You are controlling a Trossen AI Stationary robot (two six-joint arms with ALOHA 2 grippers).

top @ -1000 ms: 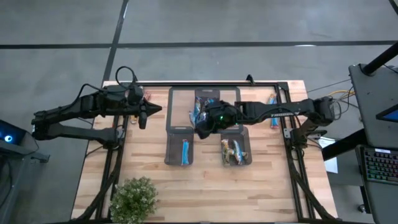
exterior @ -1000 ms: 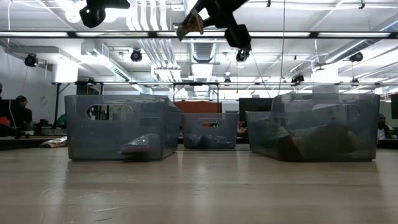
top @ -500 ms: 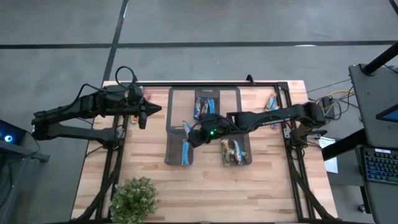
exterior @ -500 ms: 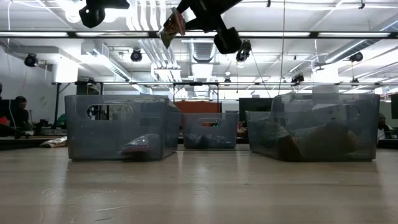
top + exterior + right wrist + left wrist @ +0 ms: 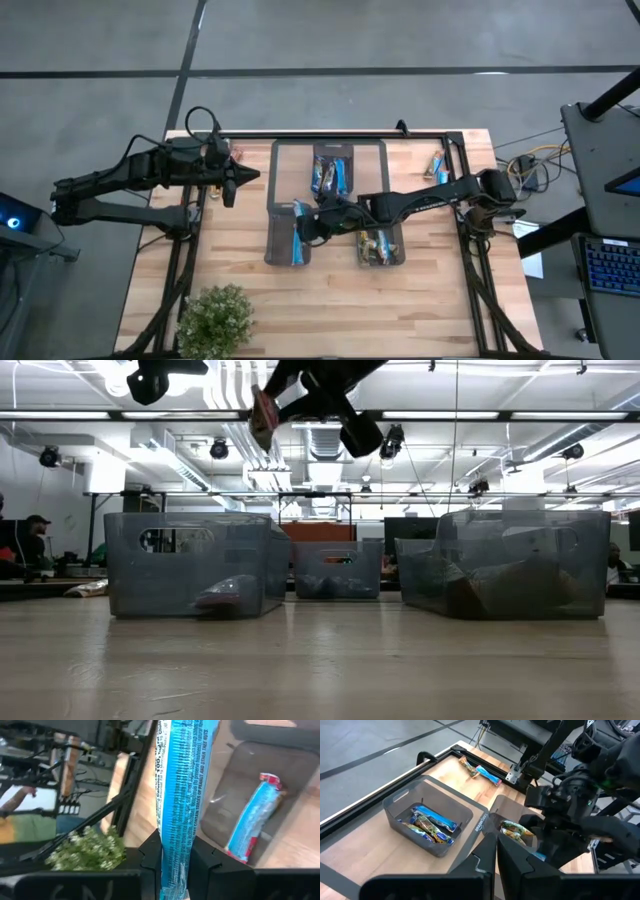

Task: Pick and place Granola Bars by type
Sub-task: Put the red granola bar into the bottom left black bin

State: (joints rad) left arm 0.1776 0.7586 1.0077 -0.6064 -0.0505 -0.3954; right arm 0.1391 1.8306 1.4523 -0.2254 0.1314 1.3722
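Above the near-left bin point(image 5: 288, 232), the right pincer point(image 5: 306, 226) pinches a blue granola bar point(image 5: 184, 785), one like it point(image 5: 252, 823) already lying inside. The other near bin point(image 5: 380, 240) holds gold bars, the far bin point(image 5: 332, 172) several unsorted, and others lie on the desk point(image 5: 440, 164). The left pincer point(image 5: 236, 178) waits pressed together.

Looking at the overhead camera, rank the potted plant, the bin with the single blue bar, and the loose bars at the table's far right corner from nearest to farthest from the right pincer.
From the right pincer, holding a blue bar:
1. Bin with the single blue bar, directly beneath it.
2. Potted plant, at the table's near left edge.
3. Loose bars, at the far right corner.
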